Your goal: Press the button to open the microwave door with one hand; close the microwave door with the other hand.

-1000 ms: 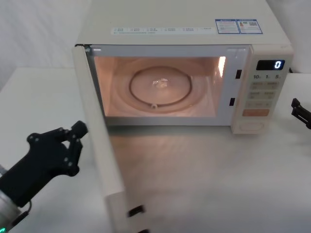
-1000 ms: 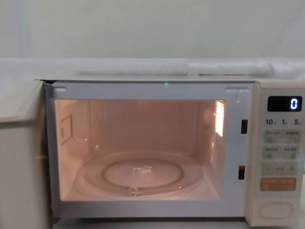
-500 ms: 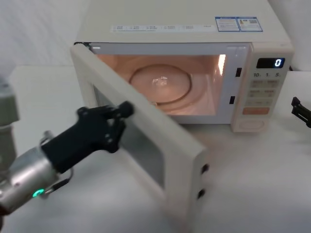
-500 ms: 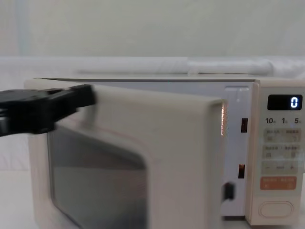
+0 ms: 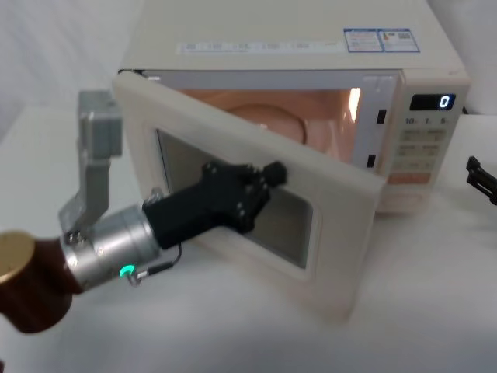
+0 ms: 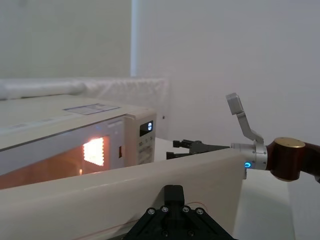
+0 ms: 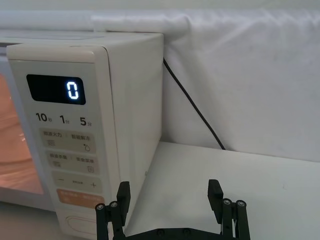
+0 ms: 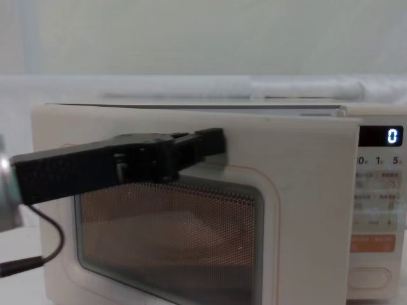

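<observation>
The cream microwave [image 5: 295, 31] stands at the back of the table with its cavity lit and its display reading 0. The microwave door [image 5: 233, 132] stands partly open, hinged at the left, its free edge a short way in front of the control panel. My left gripper [image 5: 272, 172] is shut, and its tips press on the door's outer face near the top of the window [image 8: 172, 241]. The oval button [image 8: 369, 277] sits at the bottom of the panel. My right gripper [image 7: 169, 195] is open and hovers to the right of the panel, touching nothing.
A black power cord [image 7: 195, 110] runs down behind the microwave's right side. White cloth covers the table [image 7: 240, 175] and the wall behind. The left arm's grey bracket [image 5: 97, 140] rises just left of the door hinge.
The door has swung from wide open toward the microwave, pushed by my left gripper, which moved forward and right with it. The right gripper has stayed put.
</observation>
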You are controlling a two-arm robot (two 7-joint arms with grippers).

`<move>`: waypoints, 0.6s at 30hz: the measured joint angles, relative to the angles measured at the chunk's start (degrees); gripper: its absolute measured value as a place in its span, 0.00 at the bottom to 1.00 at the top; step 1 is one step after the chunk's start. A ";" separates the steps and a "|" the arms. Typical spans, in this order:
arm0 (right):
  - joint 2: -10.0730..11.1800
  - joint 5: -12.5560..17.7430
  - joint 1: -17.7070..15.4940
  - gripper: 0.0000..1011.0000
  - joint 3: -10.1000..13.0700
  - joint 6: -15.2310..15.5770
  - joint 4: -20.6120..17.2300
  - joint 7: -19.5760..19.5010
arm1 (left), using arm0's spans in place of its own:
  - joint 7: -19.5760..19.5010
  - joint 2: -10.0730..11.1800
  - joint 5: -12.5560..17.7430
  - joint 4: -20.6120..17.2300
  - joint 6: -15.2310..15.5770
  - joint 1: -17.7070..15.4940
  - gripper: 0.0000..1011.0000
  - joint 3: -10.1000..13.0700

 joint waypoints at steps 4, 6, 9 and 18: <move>0.00 0.01 0.00 0.99 0.00 0.00 0.00 0.00 | -0.38 -0.67 -0.18 2.21 0.73 -2.90 0.00 2.05; 0.00 0.00 0.00 0.99 0.00 0.00 0.00 0.00 | -0.32 -0.97 -0.12 3.39 1.32 -4.45 0.00 3.14; 0.00 0.00 0.00 0.99 0.00 0.00 0.00 0.00 | 0.60 -1.40 0.14 4.86 2.11 -6.07 0.00 4.34; 0.00 0.00 0.00 0.99 0.00 0.00 0.00 0.00 | 4.38 -2.55 1.75 8.40 3.19 -10.51 0.00 7.05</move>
